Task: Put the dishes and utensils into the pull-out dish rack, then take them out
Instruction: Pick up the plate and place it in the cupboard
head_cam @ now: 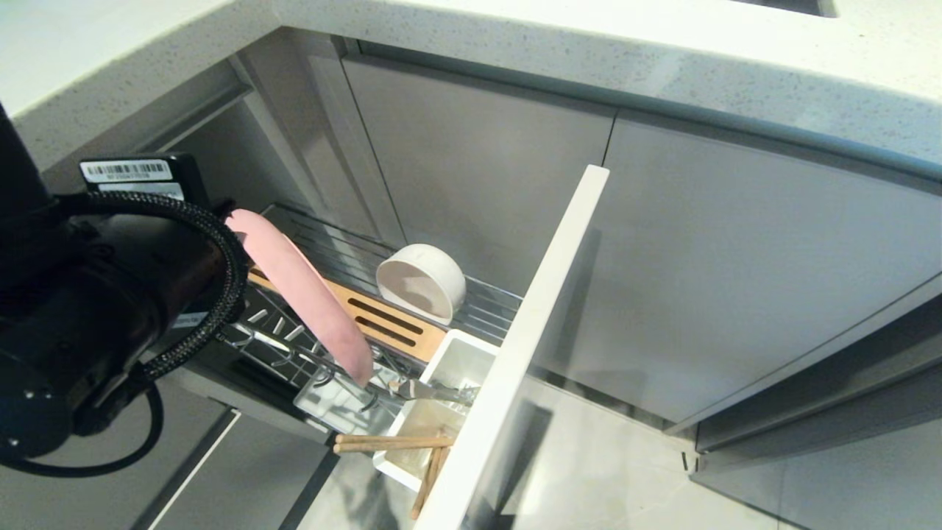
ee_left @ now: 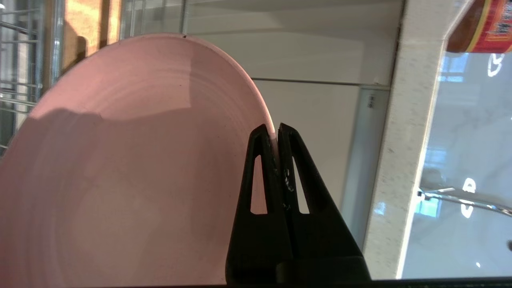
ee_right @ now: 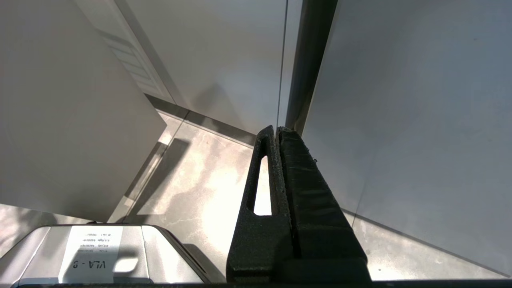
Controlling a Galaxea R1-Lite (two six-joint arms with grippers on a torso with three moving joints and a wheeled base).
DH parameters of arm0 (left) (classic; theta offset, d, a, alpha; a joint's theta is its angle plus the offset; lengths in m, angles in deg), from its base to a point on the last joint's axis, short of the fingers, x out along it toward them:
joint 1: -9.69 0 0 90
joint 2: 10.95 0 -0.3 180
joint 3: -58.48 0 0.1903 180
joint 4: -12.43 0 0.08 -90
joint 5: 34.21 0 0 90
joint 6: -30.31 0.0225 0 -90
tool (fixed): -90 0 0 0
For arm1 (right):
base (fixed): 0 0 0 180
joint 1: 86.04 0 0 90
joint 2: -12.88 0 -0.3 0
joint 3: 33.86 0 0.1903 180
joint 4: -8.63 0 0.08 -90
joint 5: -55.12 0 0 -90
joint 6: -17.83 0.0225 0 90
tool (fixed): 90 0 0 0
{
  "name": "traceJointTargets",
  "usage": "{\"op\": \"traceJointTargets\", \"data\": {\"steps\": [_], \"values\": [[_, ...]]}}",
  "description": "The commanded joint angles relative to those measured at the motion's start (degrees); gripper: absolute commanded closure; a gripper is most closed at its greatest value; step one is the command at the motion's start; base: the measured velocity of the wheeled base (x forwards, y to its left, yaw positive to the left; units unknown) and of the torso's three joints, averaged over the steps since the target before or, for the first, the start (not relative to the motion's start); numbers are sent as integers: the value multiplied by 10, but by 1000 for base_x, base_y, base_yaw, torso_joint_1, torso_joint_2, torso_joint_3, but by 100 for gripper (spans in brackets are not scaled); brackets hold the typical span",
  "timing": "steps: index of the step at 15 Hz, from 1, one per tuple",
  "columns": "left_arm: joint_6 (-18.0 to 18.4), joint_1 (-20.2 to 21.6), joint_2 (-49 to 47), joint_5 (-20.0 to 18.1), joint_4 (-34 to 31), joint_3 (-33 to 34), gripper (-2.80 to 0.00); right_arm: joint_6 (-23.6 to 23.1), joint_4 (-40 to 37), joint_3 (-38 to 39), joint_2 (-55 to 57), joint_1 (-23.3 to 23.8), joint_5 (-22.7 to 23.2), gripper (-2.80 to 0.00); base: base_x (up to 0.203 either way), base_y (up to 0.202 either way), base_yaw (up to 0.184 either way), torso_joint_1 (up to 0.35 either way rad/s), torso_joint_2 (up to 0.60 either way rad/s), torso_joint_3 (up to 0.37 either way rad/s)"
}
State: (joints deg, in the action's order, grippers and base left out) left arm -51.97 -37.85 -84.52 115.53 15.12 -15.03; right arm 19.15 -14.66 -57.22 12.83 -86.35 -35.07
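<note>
Left gripper (ee_left: pixel 276 129) has its fingers pinched on the rim of the pink plate (head_cam: pixel 302 291), tilted over the pull-out dish rack (head_cam: pixel 412 291). That thin edge grip could let it swivel, slip and clip the bowl (head_cam: pixel 421 282). Only the left wrist view shows the pinch; the head view shows chopsticks (head_cam: pixel 390 442) and spoon (head_cam: pixel 430 391) in the caddy. Right gripper (ee_right: pixel 277 130) is parked, fingers together.
</note>
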Motion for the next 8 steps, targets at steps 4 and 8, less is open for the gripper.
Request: {"op": "traceJointTargets", "data": {"steps": [4,8], "values": [[-22,13,-15,4,0,8,0,0,0,1,0,0,0,0,0,0,0,0,0,0],[-36,24,-27,4,-4,14,0,0,0,1,0,0,0,0,0,0,0,0,0,0]]}}
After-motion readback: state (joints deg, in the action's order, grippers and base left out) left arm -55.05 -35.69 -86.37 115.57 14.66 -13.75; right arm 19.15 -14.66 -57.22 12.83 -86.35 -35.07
